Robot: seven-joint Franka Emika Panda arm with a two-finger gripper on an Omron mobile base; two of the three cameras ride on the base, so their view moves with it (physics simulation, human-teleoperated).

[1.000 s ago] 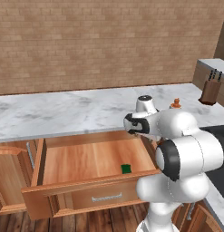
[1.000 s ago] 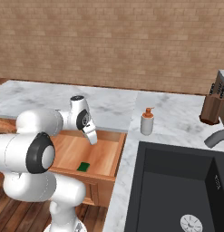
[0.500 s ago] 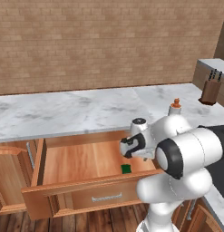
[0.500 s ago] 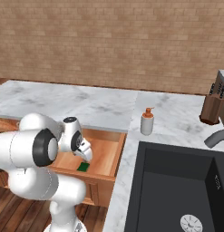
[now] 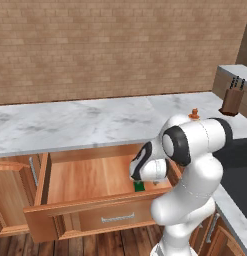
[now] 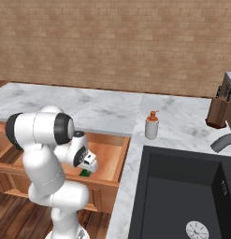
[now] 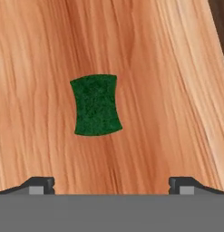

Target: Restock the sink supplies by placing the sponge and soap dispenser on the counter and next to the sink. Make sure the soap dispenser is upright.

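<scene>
Gripper (image 7: 111,186) lowered into drawer (image 5: 85,180) since a second ago, jaws wide, poised over sponge (image 7: 95,104), grasp pending.

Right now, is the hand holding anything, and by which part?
Nothing is held. The hand is open above the sponge, which lies flat on the drawer floor.

Even, bright, sharp rendered light

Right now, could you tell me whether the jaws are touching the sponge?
Apart. In the hand view the sponge lies flat on the drawer floor, with bare wood between it and both open fingertips.
</scene>
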